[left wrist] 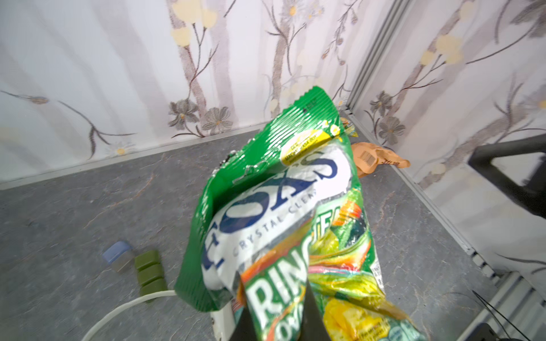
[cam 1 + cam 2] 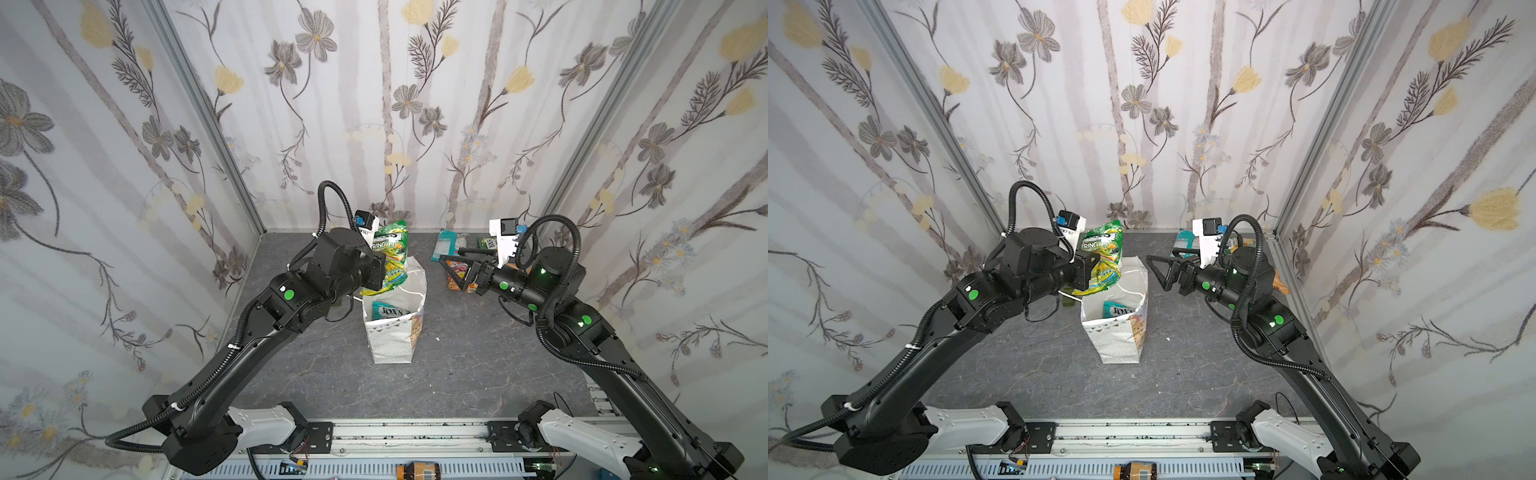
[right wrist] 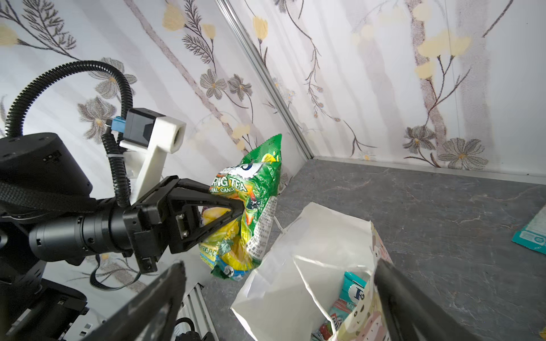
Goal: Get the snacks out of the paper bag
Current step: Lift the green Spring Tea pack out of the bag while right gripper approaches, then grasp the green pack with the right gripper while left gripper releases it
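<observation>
Green packet (image 2: 390, 257), clenched in left pincer (image 3: 240, 206), hangs long axis upright over the paper bag's (image 2: 390, 345) left rim. Teal packet (image 2: 388, 311) lies inside the bag. Right pincer (image 2: 451, 254), released and empty, hovers right of the bag's mouth, so probably the arm better placed to reach in.

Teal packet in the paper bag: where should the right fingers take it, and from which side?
On the teal packet, pinch the upper edge, coming straight down through the open mouth. It leans upright inside, and the walls of the paper bag likely block any side approach.
</observation>
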